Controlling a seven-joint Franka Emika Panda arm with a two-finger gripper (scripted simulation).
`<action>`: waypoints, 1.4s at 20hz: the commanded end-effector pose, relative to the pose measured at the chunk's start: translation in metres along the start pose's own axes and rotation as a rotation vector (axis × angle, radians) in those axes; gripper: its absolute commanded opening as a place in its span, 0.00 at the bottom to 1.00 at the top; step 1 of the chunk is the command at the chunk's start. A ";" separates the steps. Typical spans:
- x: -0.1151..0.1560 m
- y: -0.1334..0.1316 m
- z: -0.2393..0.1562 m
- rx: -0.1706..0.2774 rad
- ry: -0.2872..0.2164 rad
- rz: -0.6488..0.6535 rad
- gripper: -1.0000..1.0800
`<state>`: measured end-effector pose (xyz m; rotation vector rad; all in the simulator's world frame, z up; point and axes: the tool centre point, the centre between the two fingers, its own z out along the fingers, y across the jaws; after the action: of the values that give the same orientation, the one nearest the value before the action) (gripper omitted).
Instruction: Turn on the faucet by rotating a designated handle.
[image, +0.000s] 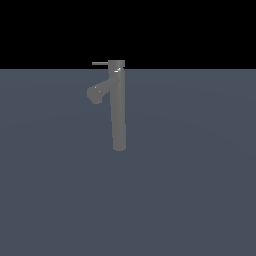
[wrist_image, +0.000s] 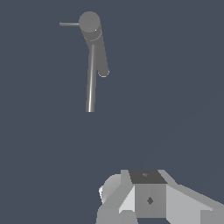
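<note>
Sticking out from the faucet (image: 118, 107) cap toward the exterior view's left, the handle (image: 99, 63) is seen well apart from the gripper (wrist_image: 148, 199), whose jaw state cannot be told.

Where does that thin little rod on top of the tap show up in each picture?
Exterior view: the handle juts from the cap toward the exterior view's left, at the horizon line.
Wrist view: the handle projects from the round cap, seen from above.
Shared landmark: the faucet column.
</note>
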<state>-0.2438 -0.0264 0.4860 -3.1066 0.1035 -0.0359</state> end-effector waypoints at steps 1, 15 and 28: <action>0.001 0.000 0.000 0.000 0.000 0.001 0.00; 0.051 -0.011 0.009 -0.021 -0.003 0.016 0.00; 0.152 -0.042 0.051 -0.048 -0.008 0.034 0.00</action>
<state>-0.1010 0.0032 0.4463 -3.1498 0.1566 -0.0208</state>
